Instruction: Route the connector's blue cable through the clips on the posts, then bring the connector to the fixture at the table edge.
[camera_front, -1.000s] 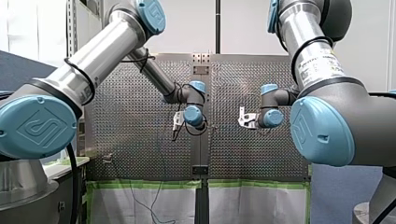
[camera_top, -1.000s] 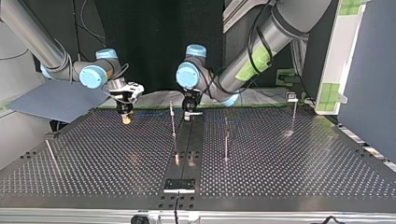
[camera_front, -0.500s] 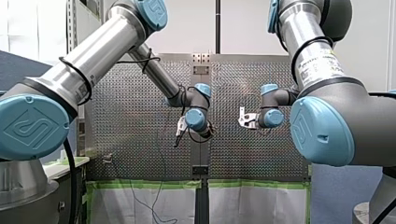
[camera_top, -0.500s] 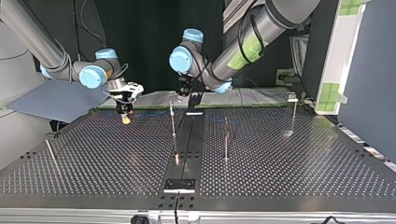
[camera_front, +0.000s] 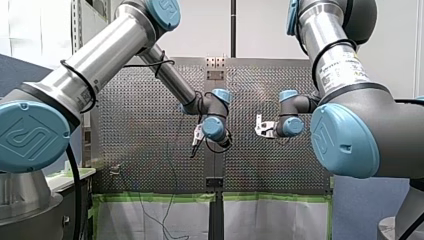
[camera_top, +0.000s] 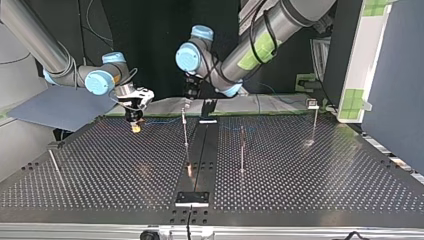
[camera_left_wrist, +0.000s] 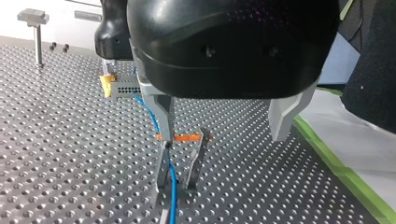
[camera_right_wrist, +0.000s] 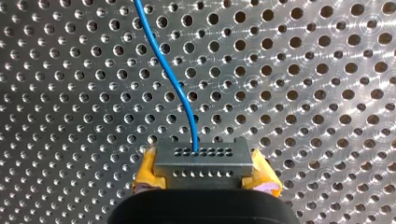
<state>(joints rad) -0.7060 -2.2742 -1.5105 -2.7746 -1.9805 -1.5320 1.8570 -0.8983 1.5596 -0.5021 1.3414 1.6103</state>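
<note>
Perforated metal, dark and glinting in the top view, is the whole bench (camera_top: 100, 170). At its near edge, a black plate (camera_top: 191, 198) sits flat on a dark centre strip (camera_top: 200, 150). Behind it, thin upright posts (camera_top: 242, 145) stand on either side of the strip.

Further back, at the top view's left, my right pincer (camera_right_wrist: 201, 173) hangs low over the holes. Its yellow pads (camera_right_wrist: 147, 173) are clamped on the grey connector (camera_right_wrist: 201, 158). The blue cable (camera_right_wrist: 173, 70) leaves the connector's face and crosses the bench to a clip (camera_left_wrist: 182, 158), running down between its two prongs.

My left pincer (camera_left_wrist: 224, 121) hovers over that clip with its metal fingers (camera_left_wrist: 285, 116) spread wide and empty.

Room beyond:
- green tape (camera_top: 280, 111) along the bench's far edge
- a blue-grey sheet (camera_top: 60, 107) at the top view's left
- a white panel (camera_top: 365, 50) with green patches at its right
- darkness behind the arms
</note>
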